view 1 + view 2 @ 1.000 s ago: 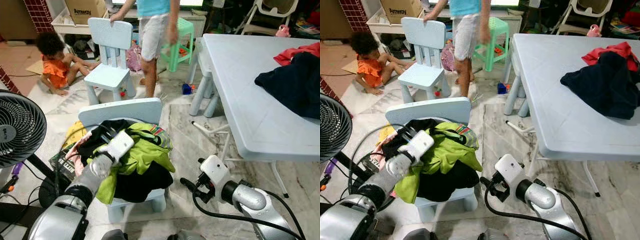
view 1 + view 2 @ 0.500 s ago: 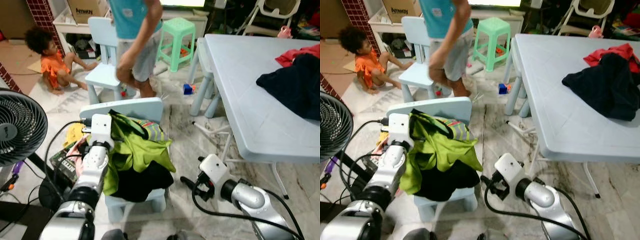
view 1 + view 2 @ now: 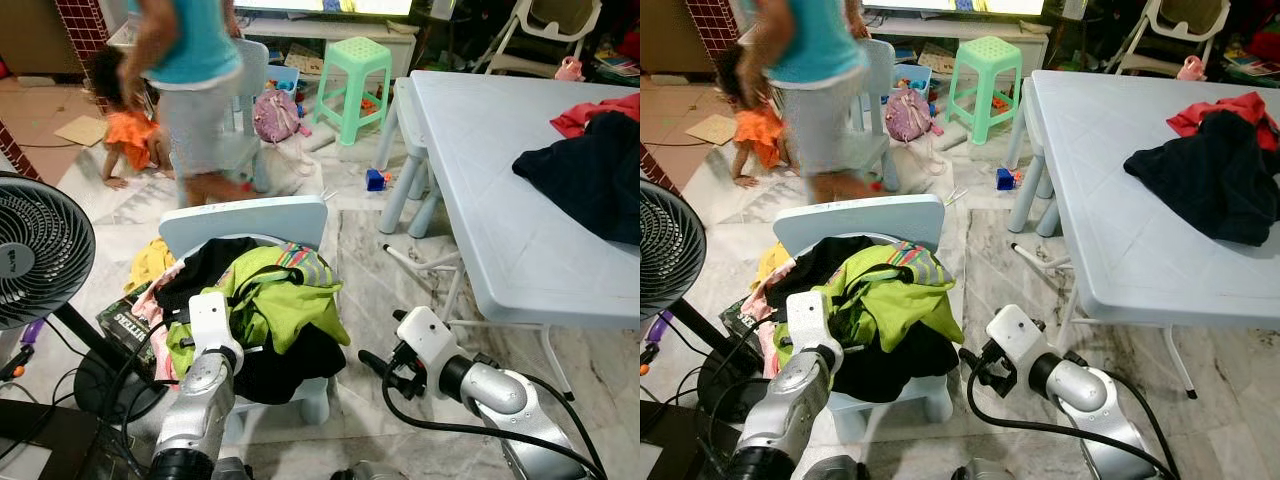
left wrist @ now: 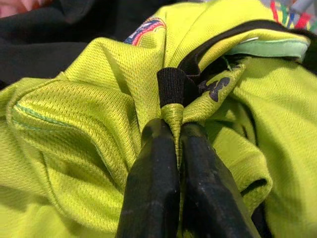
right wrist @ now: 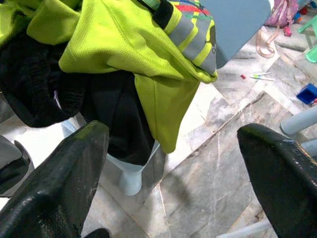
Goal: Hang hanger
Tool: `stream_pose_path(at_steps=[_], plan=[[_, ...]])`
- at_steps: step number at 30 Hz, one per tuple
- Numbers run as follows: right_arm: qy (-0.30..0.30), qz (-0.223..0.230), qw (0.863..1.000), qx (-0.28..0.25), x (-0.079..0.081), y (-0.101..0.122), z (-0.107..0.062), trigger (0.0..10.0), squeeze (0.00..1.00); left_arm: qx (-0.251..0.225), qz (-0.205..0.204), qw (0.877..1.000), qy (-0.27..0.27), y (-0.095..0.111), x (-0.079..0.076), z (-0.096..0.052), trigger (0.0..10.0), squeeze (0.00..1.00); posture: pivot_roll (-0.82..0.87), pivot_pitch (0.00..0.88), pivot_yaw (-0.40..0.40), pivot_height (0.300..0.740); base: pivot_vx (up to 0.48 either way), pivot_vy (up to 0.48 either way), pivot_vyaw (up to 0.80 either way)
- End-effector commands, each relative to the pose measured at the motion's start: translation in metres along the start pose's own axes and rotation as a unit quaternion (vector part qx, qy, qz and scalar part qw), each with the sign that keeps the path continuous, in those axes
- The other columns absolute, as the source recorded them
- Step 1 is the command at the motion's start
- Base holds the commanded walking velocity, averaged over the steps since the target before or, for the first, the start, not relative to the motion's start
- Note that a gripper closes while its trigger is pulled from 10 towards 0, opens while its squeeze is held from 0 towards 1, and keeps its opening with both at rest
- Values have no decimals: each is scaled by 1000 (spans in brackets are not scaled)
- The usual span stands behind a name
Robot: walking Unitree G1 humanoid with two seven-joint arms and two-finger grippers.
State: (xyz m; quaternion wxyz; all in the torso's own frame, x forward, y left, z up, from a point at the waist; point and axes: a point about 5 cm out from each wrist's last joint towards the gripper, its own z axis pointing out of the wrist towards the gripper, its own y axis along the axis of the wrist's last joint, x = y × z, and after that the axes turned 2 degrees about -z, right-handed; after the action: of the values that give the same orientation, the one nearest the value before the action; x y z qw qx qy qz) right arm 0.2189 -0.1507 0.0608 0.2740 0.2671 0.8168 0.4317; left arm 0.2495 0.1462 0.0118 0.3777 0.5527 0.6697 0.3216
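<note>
Left gripper [image 4: 171, 148]: fingers pressed together on a fold of the lime-green shirt [image 3: 285, 300], pinching the fabric where its black trim bunches up. The left arm reaches up to the near side of the clothes pile from below.

The shirt lies on top of a heap of garments on the pale blue child's chair [image 3: 245, 220], draped over black clothing [image 3: 290, 360], with a striped multicolour patch showing near the chair back. More clothes hang off the chair's left side.

Right gripper [image 5: 173, 163]: fingers spread wide, holding nothing — poised low over the marble floor [image 3: 380, 270] just right of the chair, pointing toward the hanging hem of the shirt.

No hanger can be made out in any view.

Surroundings: a black fan [image 3: 40, 250] at left; a pale blue table [image 3: 480, 170] at right bearing dark [image 3: 590, 170] and red garments [image 3: 595, 105]; a green stool [image 3: 355, 60] beyond; a standing person [image 3: 185, 90], blurred, behind the chair, and a seated child [image 3: 130, 135] partly hidden behind that person
</note>
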Motion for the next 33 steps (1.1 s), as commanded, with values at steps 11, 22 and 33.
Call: stream_pose_path(at_steps=[11,22,33], plan=[[8,-5,1000,-2,1,1,4,10000,0,-27,195,980,-8,11,10,-12,10000,1000,-59,10,-64,740,0,0,0],[9,-5,1000,-1,1,0,5,10000,0,-67,208,976,22,25,20,-16,10000,0,-52,10,-64,740,0,0,0],[10,-7,1000,-2,0,1,6,10000,0,-73,156,985,11,34,19,-2,10000,0,-58,8,-70,740,0,0,0]])
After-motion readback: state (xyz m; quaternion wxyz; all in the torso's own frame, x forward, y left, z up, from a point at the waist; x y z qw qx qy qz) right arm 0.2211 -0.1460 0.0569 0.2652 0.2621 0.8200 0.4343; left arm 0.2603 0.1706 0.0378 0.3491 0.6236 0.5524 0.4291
